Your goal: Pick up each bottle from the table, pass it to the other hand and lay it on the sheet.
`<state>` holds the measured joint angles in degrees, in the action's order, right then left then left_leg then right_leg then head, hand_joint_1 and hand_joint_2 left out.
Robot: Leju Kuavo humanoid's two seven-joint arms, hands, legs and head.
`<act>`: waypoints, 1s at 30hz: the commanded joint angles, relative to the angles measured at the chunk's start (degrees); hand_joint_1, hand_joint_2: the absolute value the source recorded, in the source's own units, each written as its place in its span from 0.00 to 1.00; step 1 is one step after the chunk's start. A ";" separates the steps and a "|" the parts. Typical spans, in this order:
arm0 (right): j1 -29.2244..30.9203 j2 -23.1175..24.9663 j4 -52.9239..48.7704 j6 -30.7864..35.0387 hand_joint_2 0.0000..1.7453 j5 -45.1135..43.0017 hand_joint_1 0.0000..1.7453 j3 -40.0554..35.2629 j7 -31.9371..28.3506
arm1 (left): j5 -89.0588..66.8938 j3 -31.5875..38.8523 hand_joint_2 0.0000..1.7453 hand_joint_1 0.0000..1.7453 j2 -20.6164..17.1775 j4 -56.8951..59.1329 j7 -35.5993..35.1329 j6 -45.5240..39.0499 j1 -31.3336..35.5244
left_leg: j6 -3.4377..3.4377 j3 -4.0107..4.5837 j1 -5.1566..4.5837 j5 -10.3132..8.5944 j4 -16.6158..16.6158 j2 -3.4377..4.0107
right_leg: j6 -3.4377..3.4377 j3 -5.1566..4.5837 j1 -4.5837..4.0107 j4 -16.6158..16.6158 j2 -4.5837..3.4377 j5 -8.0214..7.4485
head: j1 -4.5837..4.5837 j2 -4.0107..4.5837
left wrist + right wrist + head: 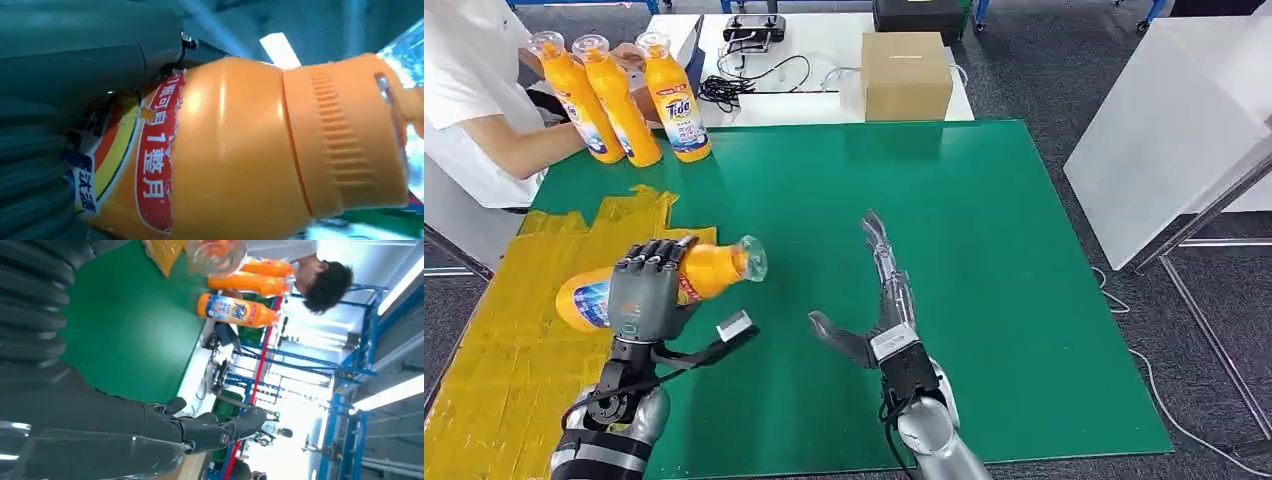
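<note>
My left hand (646,290) grips an orange Tide bottle (709,270) on its side, cap pointing right, above the edge where the yellow sheet (514,350) meets the green mat (984,270). The left wrist view shows that bottle (230,150) close up, pressed against the left hand (55,100). My right hand (884,300) is open, fingers spread, over the green mat to the bottle's right and apart from it; its dark fingers (220,430) hold nothing. Three more orange bottles (619,100) stand upright at the mat's far left corner, and all of them (235,310) are seen from the right wrist.
A person (474,110) at the far left has a hand behind the standing bottles. A cardboard box (906,75), cables and a black device (754,30) sit on the white table behind the mat. A white panel (1164,130) leans at the right.
</note>
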<state>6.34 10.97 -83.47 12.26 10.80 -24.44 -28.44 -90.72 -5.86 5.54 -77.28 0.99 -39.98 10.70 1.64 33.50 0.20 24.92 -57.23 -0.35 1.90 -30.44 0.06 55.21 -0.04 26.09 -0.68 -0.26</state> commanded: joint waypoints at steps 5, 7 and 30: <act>-0.90 -2.50 -5.34 -0.89 1.00 -2.44 0.00 4.00 0.20 | 0.72 -21.45 1.00 1.00 -10.92 45.81 -11.95 1.43 20.45 | -0.17 -0.33 0.08 -0.05 0.12 -0.05 | 0.02 0.45 -0.04 -0.12 0.03 0.03 | -0.02 0.00; -0.92 -2.45 -5.28 -0.88 1.00 -2.44 0.00 3.96 0.20 | 0.72 -21.45 1.00 1.00 -10.75 45.85 -11.95 1.40 20.47 | -0.17 -0.23 0.08 -0.05 0.06 -0.10 | 0.03 0.42 -0.05 -0.07 0.13 0.06 | -0.07 0.00; 1.45 -3.36 0.65 -3.07 1.00 -3.37 0.00 0.72 2.80 | 6.59 -3.64 1.00 0.00 -8.09 49.85 -7.97 -0.02 17.82 | -0.22 -0.68 0.05 -0.10 0.18 0.16 | -0.02 0.72 -0.05 -0.10 -0.20 -0.09 | -0.04 0.00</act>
<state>5.43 9.40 -88.00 8.61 7.26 -21.90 -26.36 -84.70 -17.50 -3.45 -27.21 -7.74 -39.74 31.54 1.46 32.91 0.24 24.83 -57.16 -0.43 1.87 -29.76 0.04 55.26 -0.03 26.10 -0.72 -0.26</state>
